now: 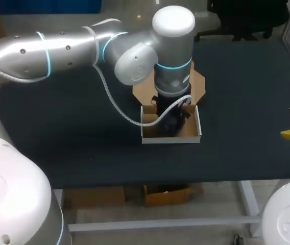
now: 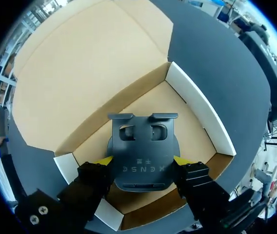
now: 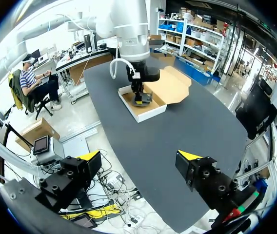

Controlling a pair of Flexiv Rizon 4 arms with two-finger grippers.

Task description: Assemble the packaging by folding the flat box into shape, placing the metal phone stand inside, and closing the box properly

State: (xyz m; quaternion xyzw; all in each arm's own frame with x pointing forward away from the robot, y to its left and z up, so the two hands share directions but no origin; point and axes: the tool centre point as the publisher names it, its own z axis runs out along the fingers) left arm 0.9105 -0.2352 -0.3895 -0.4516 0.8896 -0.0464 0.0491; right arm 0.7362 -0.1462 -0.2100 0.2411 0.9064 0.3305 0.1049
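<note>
— What is kept in the box?
— A phone stand is seen inside it, standing on the brown cardboard floor. The walls are white on the outside and plain cardboard within, and the lid is laid open flat behind, with cut corners.
— How is the stand made?
— It is shown as dark grey metal, smooth and matte, with a rounded base and a flat back plate pierced by two openings.
— And the claws?
— The left claw is closed on the stand's back plate, one yellow tip pressed against each side. The right claw is held wide open with nothing between its fingers, over the edge of the dark table, well apart from the box.
</note>
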